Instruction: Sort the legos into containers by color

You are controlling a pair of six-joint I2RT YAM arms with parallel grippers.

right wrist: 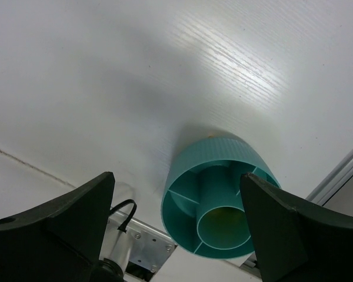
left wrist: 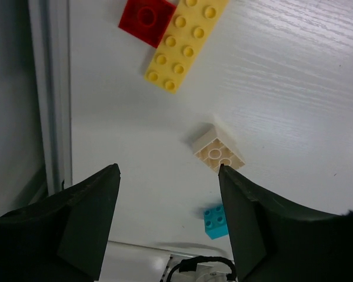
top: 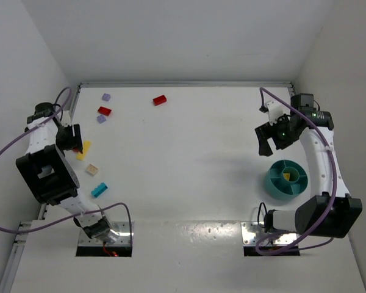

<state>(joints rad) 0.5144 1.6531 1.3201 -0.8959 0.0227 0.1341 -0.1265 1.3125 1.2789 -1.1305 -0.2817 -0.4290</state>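
Your left arm (top: 49,174) is folded back on itself, far across the table (top: 183,159) to the left of the teal dish (top: 274,183), wrist aimed downward. Your right arm (top: 320,159) arches around the right side of the dish, with the right gripper (top: 269,141) hanging just past its far side, clear of the surface. Right jaws are spread wide and hold nothing; the dish sits below, between the fingers in the wrist view. On the left gripper (left wrist: 167,169), the jaws are well apart, with nothing between them.

Now the dish: it's upright, with a yellow piece (top: 287,176) in its middle ring. All far left of the dish are the long yellow brick (left wrist: 185,41), a small red brick (left wrist: 146,20) touching its long side, the beige brick (left wrist: 219,154) just off the left gripper's fingertip (left wrist: 241,200), and the cyan brick (left wrist: 215,220) close by.
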